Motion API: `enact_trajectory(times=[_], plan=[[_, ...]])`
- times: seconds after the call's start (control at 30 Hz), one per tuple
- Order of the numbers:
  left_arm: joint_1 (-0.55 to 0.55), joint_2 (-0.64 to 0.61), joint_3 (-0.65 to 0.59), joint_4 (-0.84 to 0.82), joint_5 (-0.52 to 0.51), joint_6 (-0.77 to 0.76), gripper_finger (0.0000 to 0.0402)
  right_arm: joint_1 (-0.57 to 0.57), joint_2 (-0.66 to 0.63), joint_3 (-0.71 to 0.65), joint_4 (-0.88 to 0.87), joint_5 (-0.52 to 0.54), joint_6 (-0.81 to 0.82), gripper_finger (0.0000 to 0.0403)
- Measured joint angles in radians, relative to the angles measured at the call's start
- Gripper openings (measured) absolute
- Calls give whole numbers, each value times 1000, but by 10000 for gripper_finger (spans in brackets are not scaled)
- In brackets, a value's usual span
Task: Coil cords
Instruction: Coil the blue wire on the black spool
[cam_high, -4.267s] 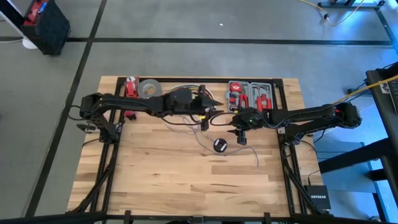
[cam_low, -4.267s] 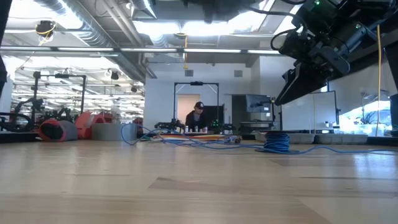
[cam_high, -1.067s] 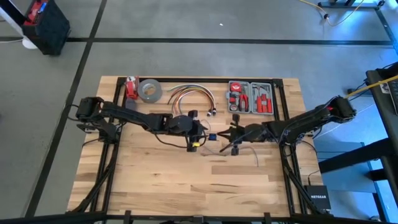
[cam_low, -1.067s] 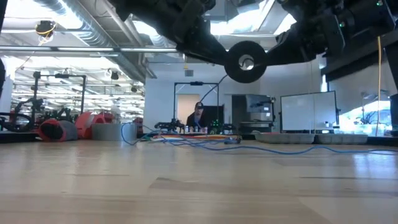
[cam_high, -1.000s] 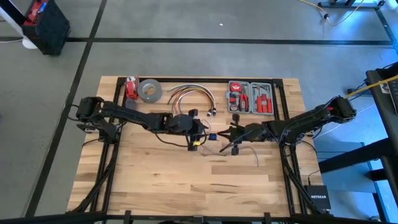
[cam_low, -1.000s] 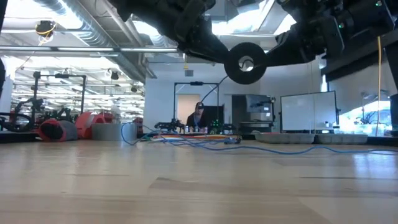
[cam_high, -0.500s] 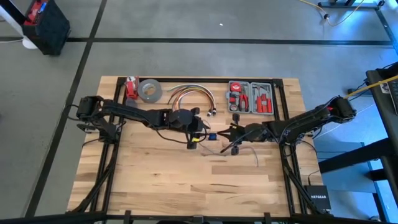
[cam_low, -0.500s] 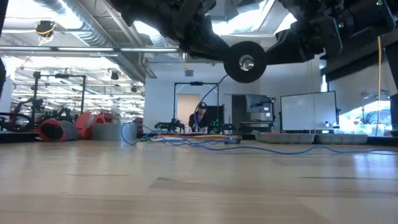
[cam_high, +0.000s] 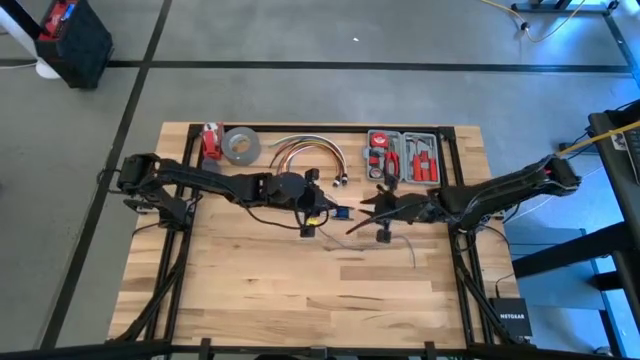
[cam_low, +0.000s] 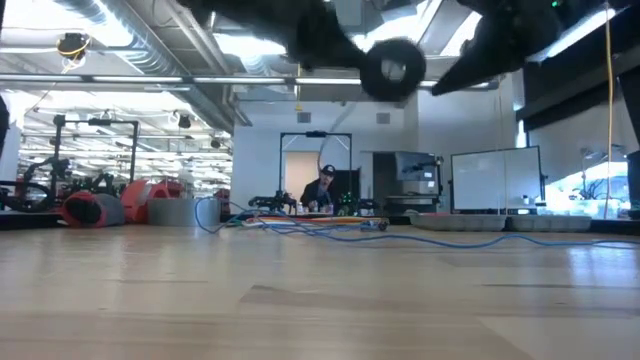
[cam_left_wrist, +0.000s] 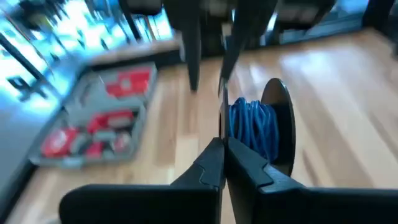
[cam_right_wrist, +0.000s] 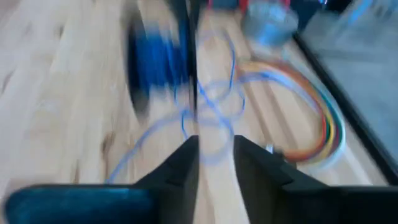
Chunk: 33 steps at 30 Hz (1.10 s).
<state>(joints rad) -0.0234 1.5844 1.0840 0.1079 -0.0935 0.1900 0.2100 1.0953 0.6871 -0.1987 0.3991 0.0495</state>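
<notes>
— Where does the cord sit relative to the pincers?

— Most of the cords (cam_left_wrist: 252, 127) are blue turns wound on a dark spool (cam_low: 392, 69) held up off the table (cam_high: 250, 290), left of the tool case (cam_high: 404, 155). The left pincer (cam_high: 318, 212) is pressed together at the spool; whether it pinches the spool's edge or the cord itself, I can't tell. The spool's axle seems to run crosswise to the left fingers (cam_left_wrist: 211, 168).

— And the right one?

— The right pincer (cam_high: 360, 222) points at the spool from the tool case side, jaws spread with nothing between them. Loose loops trail just ahead of it, near the arched cable bundle (cam_right_wrist: 317, 112). I'd judge the left arm nearer.

— Containers?

— Only the tool case, open, red-handled tools (cam_left_wrist: 127, 84) lying in its compartments.
</notes>
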Motion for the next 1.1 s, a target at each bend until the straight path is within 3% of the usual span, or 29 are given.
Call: enact_trajectory(times=[0.13, 0.2, 0.27, 0.5, 0.63, 0.9, 1.03, 1.1], plan=[[-50, -42, 0, 66, -197, -13, 2, 0, -41, 32, -135, -15, 61, 149], [-71, -44, 0, 147, -336, -18, 2, 0, -42, 1, -80, -16, 75, 161], [-83, -41, 0, 245, -419, 1, 2, 0, -28, -63, 81, 0, 44, 167], [-71, -16, -59, 589, -426, 54, 1, -2, 171, -281, 994, 89, -197, 169], [-73, -16, -103, 687, -425, 58, 1, -2, 329, -264, 1279, 55, -251, 169], [-75, -16, -114, 690, -424, 76, 1, -16, 539, -92, 1340, 78, -320, 169], [-82, -16, -114, 689, -424, 80, 1, -16, 581, -50, 1320, 216, -331, 169], [-87, -16, -114, 689, -424, 81, 1, -22, 587, -48, 1320, 235, -344, 169]])
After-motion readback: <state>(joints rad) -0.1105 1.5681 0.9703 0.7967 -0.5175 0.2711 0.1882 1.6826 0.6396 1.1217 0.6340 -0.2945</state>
